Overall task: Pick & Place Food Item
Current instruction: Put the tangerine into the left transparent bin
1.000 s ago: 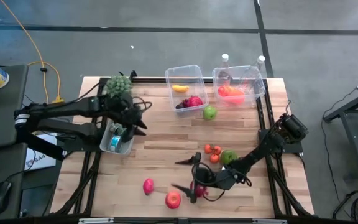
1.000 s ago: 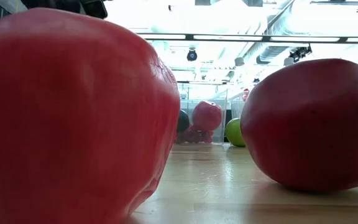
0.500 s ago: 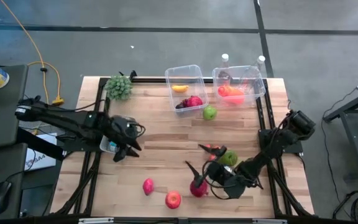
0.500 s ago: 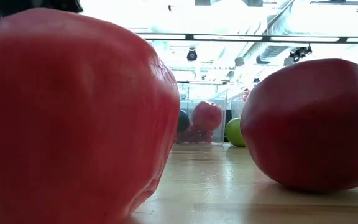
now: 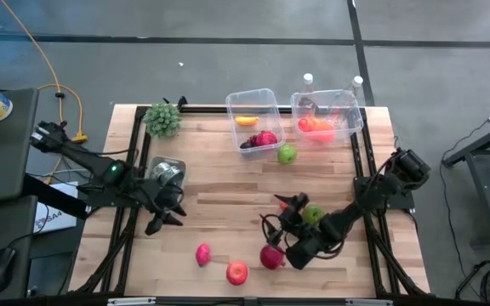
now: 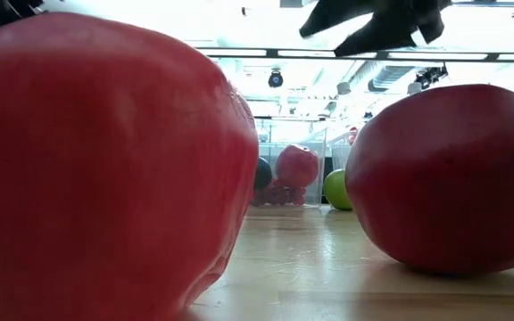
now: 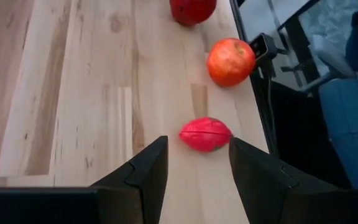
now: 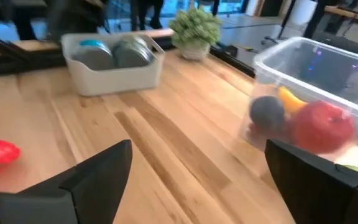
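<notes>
A pink fruit [image 5: 202, 253], a red apple [image 5: 237, 272] and a dark red fruit [image 5: 270, 257] lie on the wooden table near its front edge. My left gripper [image 5: 166, 221] hovers open at the table's left. It points toward the pink fruit [image 7: 205, 134], which lies a short way past its fingertips. My right gripper [image 5: 281, 212] hangs open over the table's middle right, above and beside the dark red fruit. It faces the far left, next to a green apple [image 5: 314, 214]. Both grippers are empty.
Two clear bins [image 5: 255, 119] [image 5: 326, 115] with fruit stand at the far edge, a green apple [image 5: 287, 154] in front of them. A white bin with cans [image 5: 165, 174] and a green bunch [image 5: 163, 119] sit at the far left. Bare wood lies between the arms.
My left gripper has left the white bin, moving toward the table's near edge and sinking a little. My right gripper, which pointed toward the table's left by the dark red fruit, has swung round to face the far left. The fruits have stayed put.
</notes>
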`<state>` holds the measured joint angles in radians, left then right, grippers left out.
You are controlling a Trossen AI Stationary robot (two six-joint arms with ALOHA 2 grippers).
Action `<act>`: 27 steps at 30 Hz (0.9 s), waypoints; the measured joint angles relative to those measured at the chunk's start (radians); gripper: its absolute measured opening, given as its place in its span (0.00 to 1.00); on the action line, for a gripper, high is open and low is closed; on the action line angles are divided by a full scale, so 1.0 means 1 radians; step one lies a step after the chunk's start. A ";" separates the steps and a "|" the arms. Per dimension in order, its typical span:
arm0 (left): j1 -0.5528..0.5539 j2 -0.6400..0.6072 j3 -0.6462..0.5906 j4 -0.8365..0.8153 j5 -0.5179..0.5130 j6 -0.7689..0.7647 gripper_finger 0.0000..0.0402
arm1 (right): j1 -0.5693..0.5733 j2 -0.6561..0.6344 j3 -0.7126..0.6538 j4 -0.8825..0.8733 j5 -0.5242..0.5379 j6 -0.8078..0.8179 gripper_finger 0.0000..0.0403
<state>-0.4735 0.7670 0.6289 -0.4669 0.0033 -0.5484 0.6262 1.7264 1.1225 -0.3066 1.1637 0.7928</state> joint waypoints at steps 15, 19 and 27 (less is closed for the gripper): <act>-0.088 0.000 0.000 -0.004 -0.065 0.033 0.41 | -0.132 -0.053 0.000 -0.400 -0.490 0.356 0.68; -0.087 0.000 0.000 -0.004 -0.065 0.032 0.41 | -0.182 -0.053 0.000 -0.455 -0.498 0.411 0.65; -0.087 0.002 -0.006 -0.006 -0.077 0.051 0.41 | -0.243 -0.053 0.000 -0.593 -0.725 0.638 0.58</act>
<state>-0.5606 0.7691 0.6224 -0.4730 -0.0740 -0.4976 0.3832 1.6733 1.1225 -0.8996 0.4391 1.4307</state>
